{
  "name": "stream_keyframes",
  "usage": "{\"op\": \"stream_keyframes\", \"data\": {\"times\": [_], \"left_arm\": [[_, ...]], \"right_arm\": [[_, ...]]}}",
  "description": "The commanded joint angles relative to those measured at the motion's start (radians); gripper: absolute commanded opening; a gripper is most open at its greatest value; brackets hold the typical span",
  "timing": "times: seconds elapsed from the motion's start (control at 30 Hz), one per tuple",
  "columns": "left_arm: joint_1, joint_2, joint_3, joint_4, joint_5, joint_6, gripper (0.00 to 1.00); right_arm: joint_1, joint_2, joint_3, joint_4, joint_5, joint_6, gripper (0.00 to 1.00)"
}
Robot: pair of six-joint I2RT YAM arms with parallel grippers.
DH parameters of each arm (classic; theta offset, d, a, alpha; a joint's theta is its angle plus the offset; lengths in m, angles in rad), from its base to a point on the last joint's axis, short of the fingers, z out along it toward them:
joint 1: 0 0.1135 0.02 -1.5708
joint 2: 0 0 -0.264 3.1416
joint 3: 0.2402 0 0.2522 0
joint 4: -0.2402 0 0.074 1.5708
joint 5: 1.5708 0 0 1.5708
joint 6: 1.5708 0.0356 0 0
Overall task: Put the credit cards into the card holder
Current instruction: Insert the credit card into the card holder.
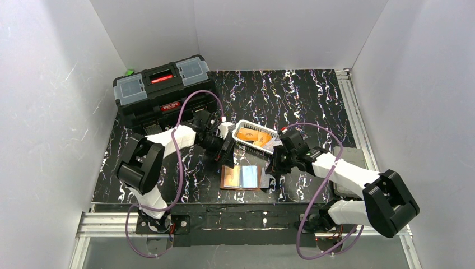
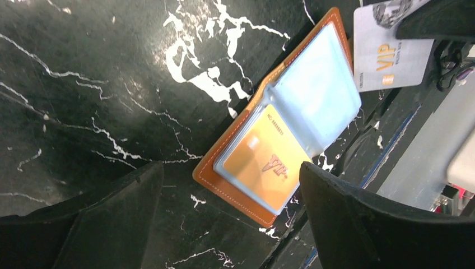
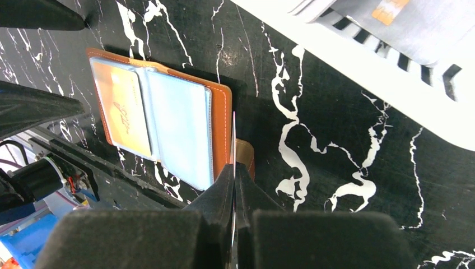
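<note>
The brown card holder (image 1: pixel 241 177) lies open on the black marbled table, clear sleeves up. One sleeve holds an orange-gold VIP card (image 2: pixel 269 159). My right gripper (image 3: pixel 234 168) is shut on a whitish VIP card (image 2: pixel 386 56), seen edge-on in the right wrist view (image 3: pixel 233 140), standing upright just above the holder's right edge by the snap tab (image 3: pixel 246 154). My left gripper (image 2: pixel 235 224) is open and empty, hovering over the holder's left end (image 1: pixel 225 156). More orange cards (image 1: pixel 253 136) lie in the white basket.
The white slotted basket (image 1: pixel 241 124) stands just behind the holder. A big black toolbox (image 1: pixel 162 92) sits at the back left. The table's front edge and metal rail (image 1: pixel 241 216) run close below the holder.
</note>
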Motion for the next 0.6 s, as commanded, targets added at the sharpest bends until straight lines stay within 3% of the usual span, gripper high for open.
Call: {"op": "stream_keyframes", "data": {"times": [0.0,0.13,0.37,0.57], "left_arm": [[0.004,0.058,0.036,-0.061,0.005,0.003,0.9],[0.008,0.08,0.047,-0.065,0.036,0.03,0.9],[0.015,0.111,0.077,-0.13,0.249,0.103,0.81],[0.039,0.132,0.11,-0.216,0.275,0.164,0.78]], "right_arm": [[0.003,0.019,-0.007,0.056,-0.004,-0.014,0.01],[0.003,0.029,-0.012,0.061,-0.009,-0.02,0.01],[0.0,0.05,-0.02,0.079,-0.017,-0.025,0.01],[-0.002,0.064,-0.048,0.09,-0.009,-0.019,0.01]]}}
